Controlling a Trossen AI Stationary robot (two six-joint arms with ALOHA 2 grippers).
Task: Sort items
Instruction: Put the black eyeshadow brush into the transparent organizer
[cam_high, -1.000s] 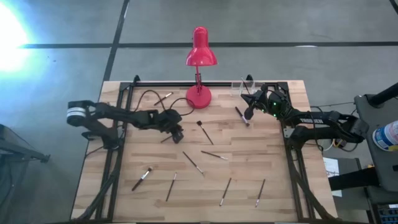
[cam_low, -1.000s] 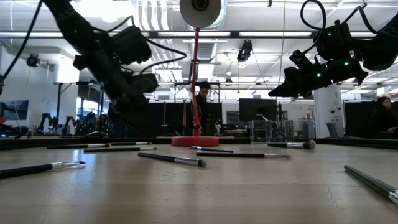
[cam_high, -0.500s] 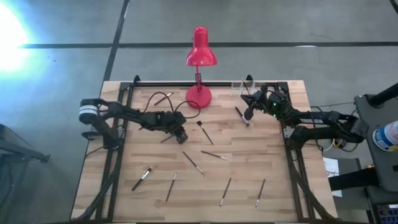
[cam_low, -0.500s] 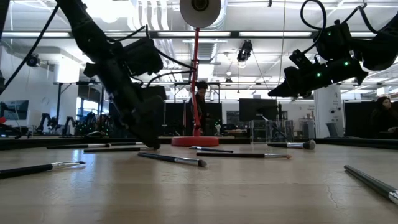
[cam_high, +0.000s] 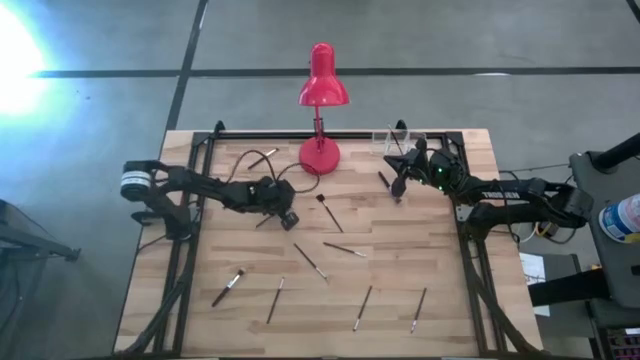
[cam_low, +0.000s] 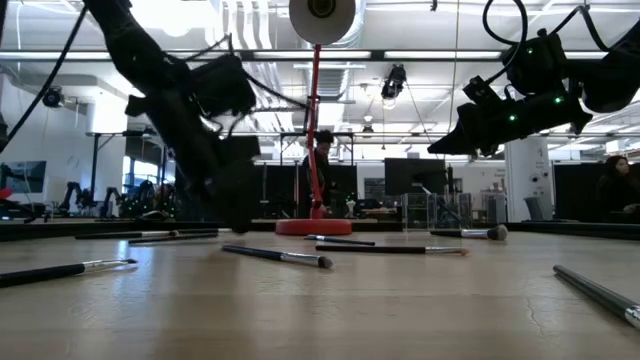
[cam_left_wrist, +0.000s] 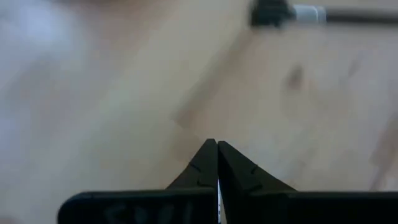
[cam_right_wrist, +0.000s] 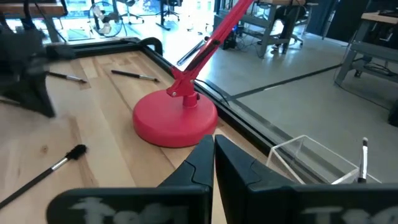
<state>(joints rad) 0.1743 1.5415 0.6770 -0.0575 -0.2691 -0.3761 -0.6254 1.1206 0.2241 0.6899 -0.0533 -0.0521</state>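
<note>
Several thin brushes lie flat and scattered on the wooden table, among them a near-row brush and a mid-table brush. My left gripper is low over the table's left middle and slants down. It is shut on a thin brush. One brush lies just beside it, and another brush's head lies ahead. My right gripper hangs shut above the far right, over a dark brush, and holds nothing.
The red desk lamp stands on its round base at the far middle. A clear container at the far right corner holds a brush. Black cables loop over the table's far left. Black rails frame the table.
My left gripper has sunk toward the table, tipped more steeply down and shifted a little toward the right edge. In the low view its fingers have come together. No brush has moved. My right gripper has stayed where it was.
</note>
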